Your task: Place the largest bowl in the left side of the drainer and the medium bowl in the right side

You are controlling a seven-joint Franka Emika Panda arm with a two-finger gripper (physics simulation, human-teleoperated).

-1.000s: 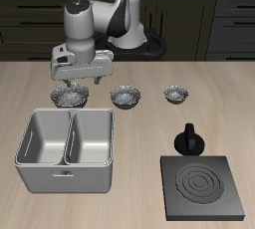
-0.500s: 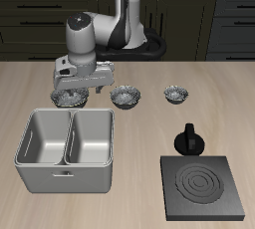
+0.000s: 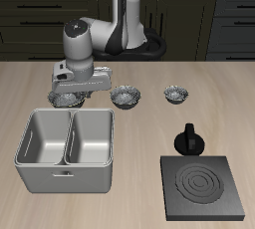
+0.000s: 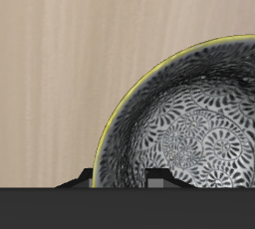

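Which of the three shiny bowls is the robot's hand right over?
The largest bowl, at the row's end behind the drainer. The gripper hangs over it; the other two sit uncovered.

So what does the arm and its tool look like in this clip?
The arm is glossy white with rounded links and dark grey to black joint bands. It ends in a light grey cylindrical wrist above a wide, flat, white-grey tool body with short dark fingers. No cables or markings are visible. In the wrist view, a flat dark edge of the tool's body shows with two short dark fingertips.
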